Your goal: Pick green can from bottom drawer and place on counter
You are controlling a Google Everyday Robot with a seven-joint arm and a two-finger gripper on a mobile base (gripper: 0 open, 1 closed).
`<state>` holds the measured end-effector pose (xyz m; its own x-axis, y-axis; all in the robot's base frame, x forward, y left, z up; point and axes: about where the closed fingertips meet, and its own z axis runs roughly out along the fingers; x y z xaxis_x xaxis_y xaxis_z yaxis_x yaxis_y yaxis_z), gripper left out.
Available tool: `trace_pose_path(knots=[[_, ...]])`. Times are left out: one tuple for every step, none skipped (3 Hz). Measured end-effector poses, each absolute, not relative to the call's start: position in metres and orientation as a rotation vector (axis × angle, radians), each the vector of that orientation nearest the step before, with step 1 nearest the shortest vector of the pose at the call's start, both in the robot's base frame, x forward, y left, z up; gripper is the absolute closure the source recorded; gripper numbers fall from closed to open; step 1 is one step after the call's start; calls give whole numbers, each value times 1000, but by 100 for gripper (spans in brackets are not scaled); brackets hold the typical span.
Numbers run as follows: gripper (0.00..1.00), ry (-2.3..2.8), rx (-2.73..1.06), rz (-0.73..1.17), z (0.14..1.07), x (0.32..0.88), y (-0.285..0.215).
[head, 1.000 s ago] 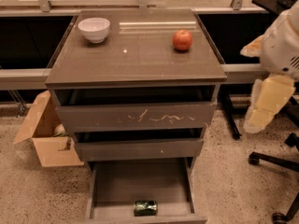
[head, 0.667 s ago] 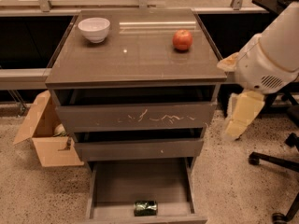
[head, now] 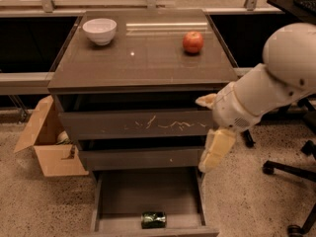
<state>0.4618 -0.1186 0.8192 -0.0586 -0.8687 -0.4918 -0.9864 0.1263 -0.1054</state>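
Observation:
The green can lies on its side at the front of the bottom drawer, which is pulled out. The counter tops the cabinet above it. My gripper hangs at the cabinet's right front corner, beside the middle drawer, well above and to the right of the can. Its cream fingers stand apart, open and empty. The white arm reaches in from the right.
A red apple and a white bowl sit on the counter. The scratched top drawer and middle drawer are slightly ajar. An open cardboard box stands left of the cabinet, office chair legs to the right.
My arm has swung in from the right edge, moving left and down, so the gripper now hangs at the cabinet's right front corner. The can and drawers have not moved.

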Motion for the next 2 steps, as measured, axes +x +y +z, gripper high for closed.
trace_pose_path(knots=[[0,1977,-1761,526,764,455,-102],[0,1977,-1761,526,764,455,-102]])
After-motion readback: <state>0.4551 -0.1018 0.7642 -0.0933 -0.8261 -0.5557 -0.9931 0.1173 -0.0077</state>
